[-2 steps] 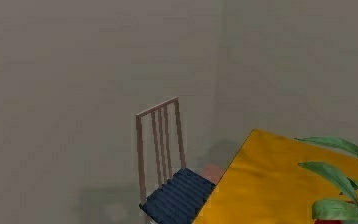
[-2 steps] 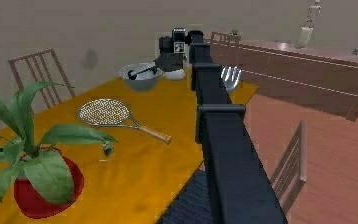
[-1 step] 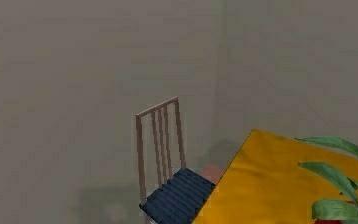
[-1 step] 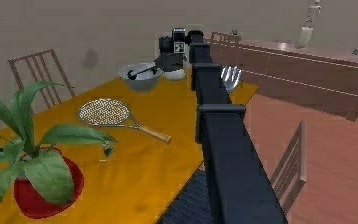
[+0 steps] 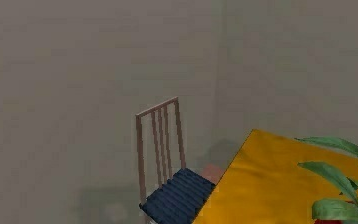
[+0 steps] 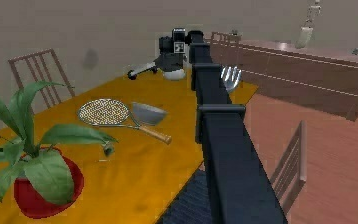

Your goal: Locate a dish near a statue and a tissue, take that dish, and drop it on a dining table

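A yellow dining table [image 6: 157, 160] runs across the arm side view; its corner also lies at the forward view's lower right [image 5: 257, 180]. On it rests a grey bowl-shaped dish [image 6: 147, 112], beside a tennis racket [image 6: 107, 110]. My arm [image 6: 222, 130] stretches over the table. At its far end the gripper [image 6: 137, 73] hangs above the table's far edge, with a pale thing right under its body. I cannot tell whether it holds anything. A whitish object [image 6: 230, 76] sits just right of the arm.
A plant in a red pot [image 6: 42, 185] stands on the table's near left; its leaves [image 5: 337, 175] reach into the forward view. Wooden chairs stand at the table [image 5: 167, 160] [image 6: 37, 70] [image 6: 287, 170]. A long sideboard [image 6: 297, 70] with a small pale figure [image 6: 309, 25] lines the far wall.
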